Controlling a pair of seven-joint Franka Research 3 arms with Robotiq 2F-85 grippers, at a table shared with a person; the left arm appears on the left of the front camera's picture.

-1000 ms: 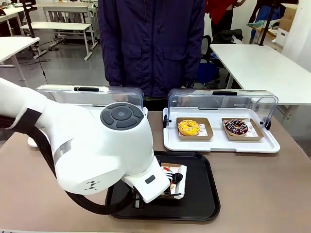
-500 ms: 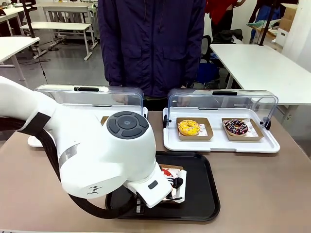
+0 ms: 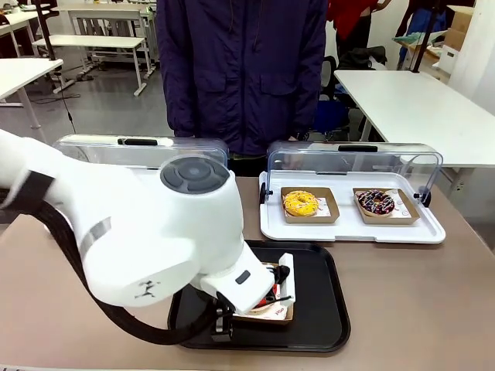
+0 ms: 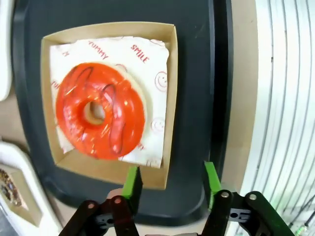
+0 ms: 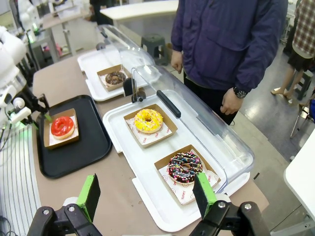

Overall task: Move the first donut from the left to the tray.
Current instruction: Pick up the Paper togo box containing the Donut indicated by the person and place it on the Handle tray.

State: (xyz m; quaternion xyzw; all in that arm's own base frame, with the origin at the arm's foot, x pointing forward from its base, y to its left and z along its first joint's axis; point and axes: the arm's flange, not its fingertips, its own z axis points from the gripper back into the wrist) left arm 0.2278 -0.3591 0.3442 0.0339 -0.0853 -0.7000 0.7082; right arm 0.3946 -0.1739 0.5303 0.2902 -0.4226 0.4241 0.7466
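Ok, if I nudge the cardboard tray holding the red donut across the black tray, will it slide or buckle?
The cardboard tray has thin, shallow walls, so a push there may flex them. It lies flat on the smooth black tray, so it probably slides easily. The glossy red donut sits loose on paper and might shift.

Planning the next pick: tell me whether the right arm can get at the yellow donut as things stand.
Probably yes. The yellow donut sits in its cardboard box on the white display tray with the clear lid swung back, and the right gripper, jaws open, has nothing between it and the donut.
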